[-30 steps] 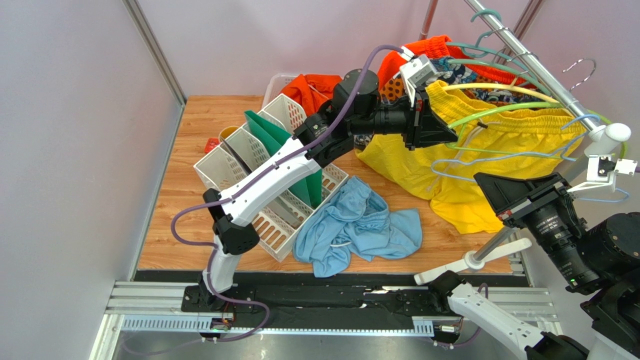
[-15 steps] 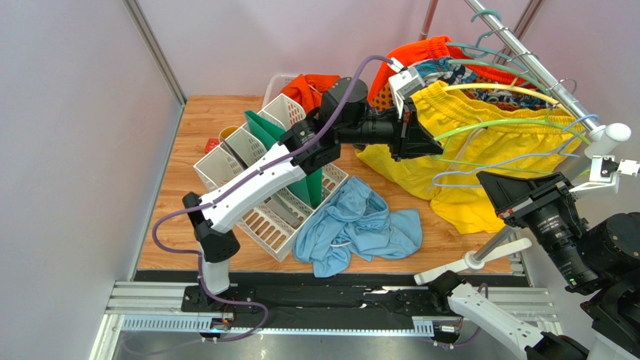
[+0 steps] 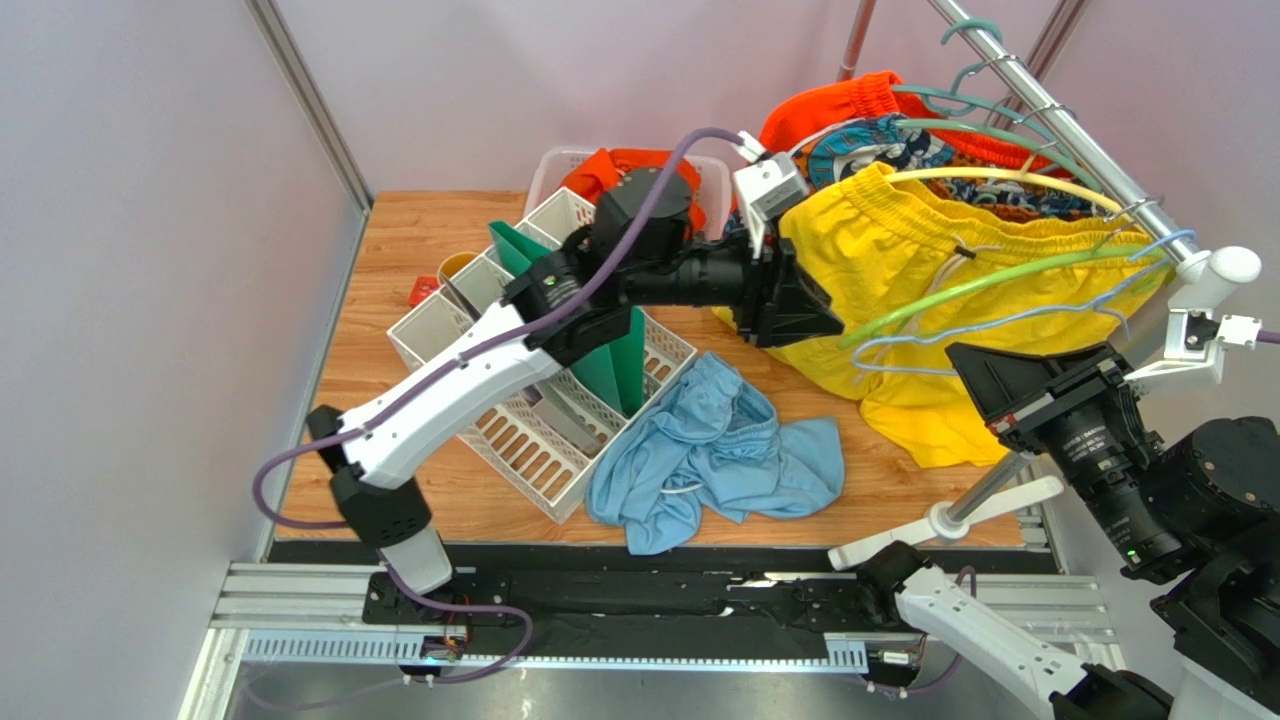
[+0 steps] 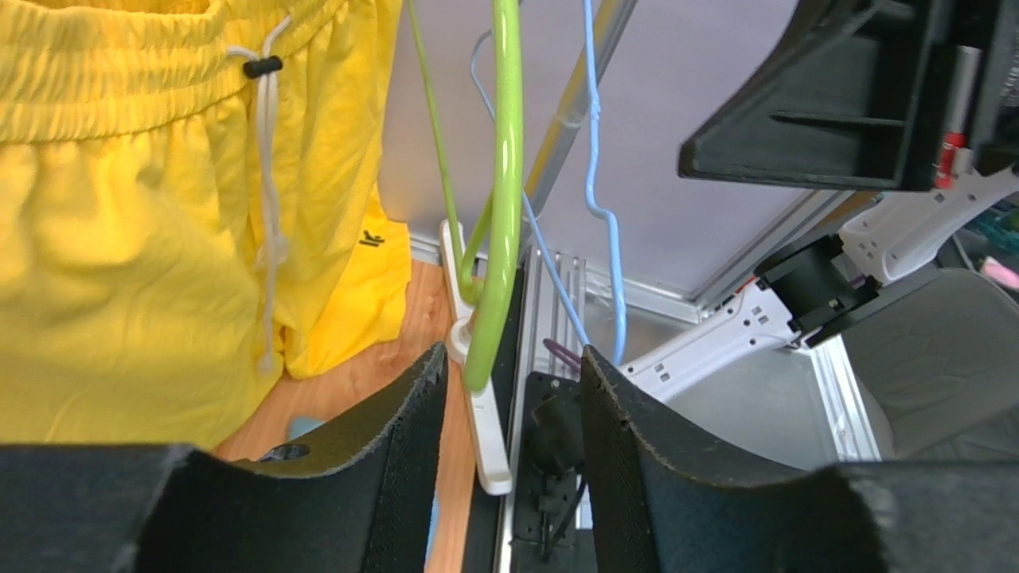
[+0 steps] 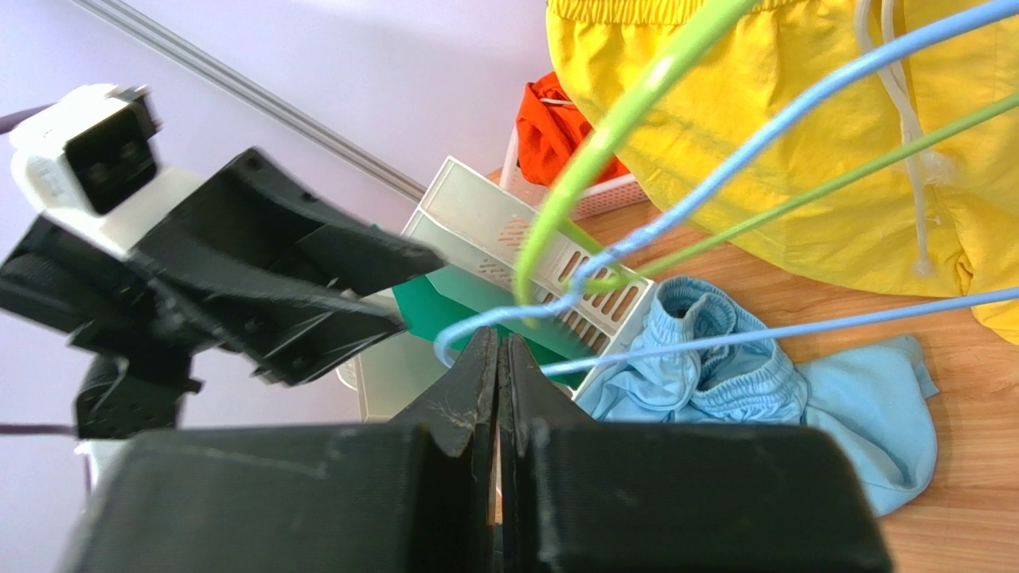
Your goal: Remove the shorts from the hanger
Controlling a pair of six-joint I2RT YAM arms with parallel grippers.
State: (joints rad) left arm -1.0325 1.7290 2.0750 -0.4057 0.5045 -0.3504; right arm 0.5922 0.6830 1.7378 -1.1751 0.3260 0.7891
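Left claw (image 4: 512, 358) agape at green hanger (image 4: 512, 143) tip; right claw (image 5: 499, 338) closed, empty

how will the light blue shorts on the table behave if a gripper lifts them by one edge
Probably floppy: the light blue shorts lie crumpled in soft folds, so they would likely drape and sag. They look thin, so probably light for their size.

Pale lilac walls (image 3: 135, 225) enclose a wooden table (image 3: 383, 285) under even light.
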